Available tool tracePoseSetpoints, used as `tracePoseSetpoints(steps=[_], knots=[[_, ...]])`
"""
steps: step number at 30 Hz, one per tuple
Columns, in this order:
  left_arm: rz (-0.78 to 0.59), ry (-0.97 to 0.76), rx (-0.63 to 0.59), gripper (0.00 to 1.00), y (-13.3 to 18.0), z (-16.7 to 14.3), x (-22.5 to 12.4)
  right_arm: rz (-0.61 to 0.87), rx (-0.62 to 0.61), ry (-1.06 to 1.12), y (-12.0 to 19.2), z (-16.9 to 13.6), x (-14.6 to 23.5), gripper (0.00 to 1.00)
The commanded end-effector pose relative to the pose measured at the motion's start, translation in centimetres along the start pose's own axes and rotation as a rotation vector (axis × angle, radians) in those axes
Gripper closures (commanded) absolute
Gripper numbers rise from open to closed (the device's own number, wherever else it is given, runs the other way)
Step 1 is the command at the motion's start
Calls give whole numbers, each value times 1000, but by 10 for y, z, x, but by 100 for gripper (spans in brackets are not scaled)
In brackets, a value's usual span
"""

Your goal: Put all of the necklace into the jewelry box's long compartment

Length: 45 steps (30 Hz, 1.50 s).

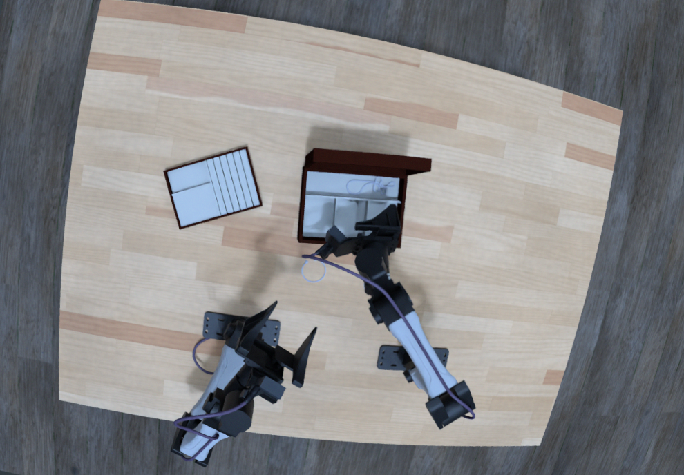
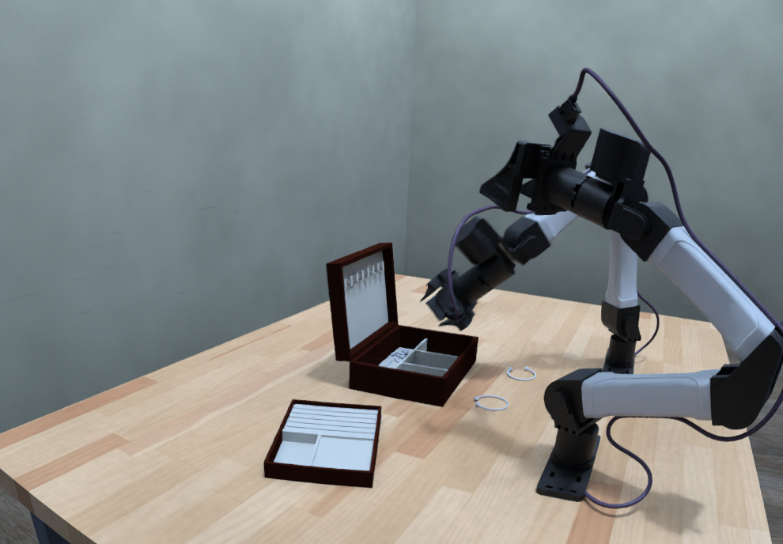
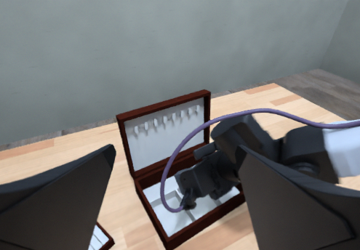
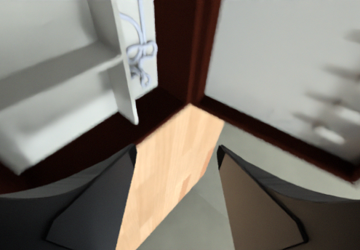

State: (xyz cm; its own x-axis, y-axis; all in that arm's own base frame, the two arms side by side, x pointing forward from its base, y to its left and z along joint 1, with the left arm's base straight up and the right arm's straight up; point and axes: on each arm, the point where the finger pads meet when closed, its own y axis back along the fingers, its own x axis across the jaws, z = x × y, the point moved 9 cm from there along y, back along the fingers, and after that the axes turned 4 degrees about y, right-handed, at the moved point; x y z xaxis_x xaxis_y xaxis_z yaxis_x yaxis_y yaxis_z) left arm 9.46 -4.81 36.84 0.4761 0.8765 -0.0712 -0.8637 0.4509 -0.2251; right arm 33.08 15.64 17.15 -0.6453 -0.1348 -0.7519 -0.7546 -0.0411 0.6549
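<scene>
The necklace (image 1: pixel 377 183) (image 2: pixel 399 354) (image 4: pixel 142 48) lies in loops and small tangles in the long compartment (image 1: pixel 323 181) (image 4: pixel 152 78) of the jewelry box (image 1: pixel 300 207) (image 2: pixel 399 384) (image 3: pixel 205 222), near its right end in the top view. The divider partly hides it in the right wrist view. My right gripper (image 4: pixel 177 147) (image 2: pixel 435 311) is open and empty above the box's right end, not touching the necklace. My left gripper (image 3: pixel 175 147) (image 1: pixel 296 315) is open and empty, high over its base. One bangle (image 1: pixel 313 281) (image 2: pixel 492 410) and another bangle (image 2: pixel 520 380) lie on the table outside the box.
The box's open lid (image 1: pixel 365 162) (image 2: pixel 338 314) (image 3: pixel 207 109) stands upright behind the long compartment, with small hooks inside. A divided tray (image 1: pixel 175 210) (image 2: pixel 319 477) lies left of the box in the top view. The right arm covers the second bangle there.
</scene>
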Motion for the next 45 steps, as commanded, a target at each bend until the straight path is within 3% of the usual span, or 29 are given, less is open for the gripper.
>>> tracePoseSetpoints(steps=[1, 4, 10, 21, 23, 35, 45], knots=[[-2, -2, 1, 0, 0, 2, 0, -21, 17, -22, 43, -2, -5, 31], [-25, 0, 13, 0, 4, 3, -3, -21, 4, -54, 60, -1, -11, 31], [-83, 3, 71, 0, 7, -6, -7, 37, -31, -163, 63, 3, -11, 31], [-127, 11, 107, 0, 9, -11, -11, 171, -149, -750, 65, 18, -65, 31], [-127, 11, 107, 0, 9, -11, -11, 171, -149, -750, 65, 18, -65, 31], [-85, 9, 51, 0, 6, -3, -8, 225, -272, -1265, 65, 26, -127, 31], [-80, 9, 58, 0, 6, -4, -7, 195, -295, -1310, 69, 22, -141, 31]])
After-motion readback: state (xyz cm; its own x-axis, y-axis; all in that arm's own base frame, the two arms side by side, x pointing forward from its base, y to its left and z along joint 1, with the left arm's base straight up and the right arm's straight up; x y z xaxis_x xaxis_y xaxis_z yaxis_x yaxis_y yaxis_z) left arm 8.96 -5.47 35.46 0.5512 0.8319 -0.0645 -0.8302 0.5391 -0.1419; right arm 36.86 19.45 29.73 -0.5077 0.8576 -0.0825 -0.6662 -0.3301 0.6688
